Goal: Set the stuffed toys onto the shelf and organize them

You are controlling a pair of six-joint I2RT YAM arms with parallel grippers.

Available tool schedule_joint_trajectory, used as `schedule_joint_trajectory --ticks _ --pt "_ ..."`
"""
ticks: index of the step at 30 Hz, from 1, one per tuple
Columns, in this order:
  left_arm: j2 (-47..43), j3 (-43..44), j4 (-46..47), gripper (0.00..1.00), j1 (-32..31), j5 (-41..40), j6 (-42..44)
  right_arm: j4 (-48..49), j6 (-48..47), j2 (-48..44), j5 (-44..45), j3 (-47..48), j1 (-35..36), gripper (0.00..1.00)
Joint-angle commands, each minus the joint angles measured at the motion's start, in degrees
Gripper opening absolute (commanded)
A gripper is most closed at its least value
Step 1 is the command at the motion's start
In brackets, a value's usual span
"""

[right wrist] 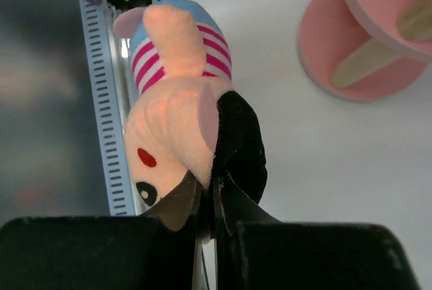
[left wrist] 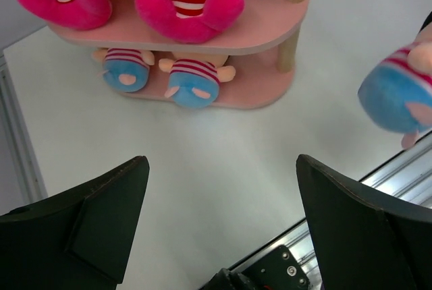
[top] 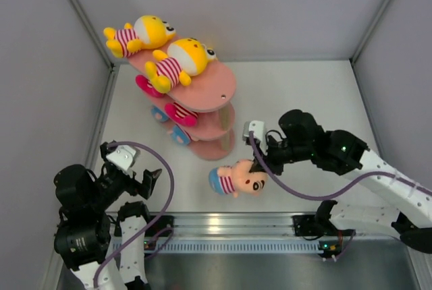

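Note:
The pink three-tier shelf [top: 217,86] stands at the back left. Two yellow toys [top: 177,61] lie on its top board. Two magenta toys [left wrist: 189,0] sit on the middle board and two blue-shirted toys [left wrist: 192,82] on the bottom board. My right gripper [top: 259,164] is shut on the head of a beige-headed, blue-shirted toy [top: 237,180], pinching its black hair [right wrist: 236,141], just in front of the shelf's right end. That toy also shows in the left wrist view [left wrist: 398,94]. My left gripper [top: 146,182] is open and empty, high above the table's front left.
Grey walls enclose the table on the left, back and right. A metal rail [top: 229,222] runs along the near edge, right by the held toy. The shelf's bottom board and a wooden post [right wrist: 368,61] lie close to the right gripper.

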Motion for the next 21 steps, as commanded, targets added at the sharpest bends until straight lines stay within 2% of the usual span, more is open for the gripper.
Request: schedule_joint_trajectory --ticks 1,4,9,17,21 --pt "0.9 0.6 1.9 0.96 0.1 7.8 -2.4 6.7 -4.5 4.3 -0.2 5.0 10.2 0.0" --pt "0.0 0.6 1.9 0.98 0.1 12.6 -2.8 9.6 -6.2 11.7 -3.7 11.0 13.2 0.0" --pt "-2.0 -0.7 2.0 0.98 0.1 21.3 -3.5 7.3 -11.8 25.5 -5.1 25.3 14.9 0.0" --pt "-6.1 -2.9 2.0 0.99 0.2 24.2 -1.6 4.1 -16.9 35.2 -10.6 40.5 16.6 0.0" --pt "-5.1 -2.7 1.9 0.99 0.6 22.1 -1.2 3.3 -22.4 36.3 -16.0 42.2 17.0 0.0"
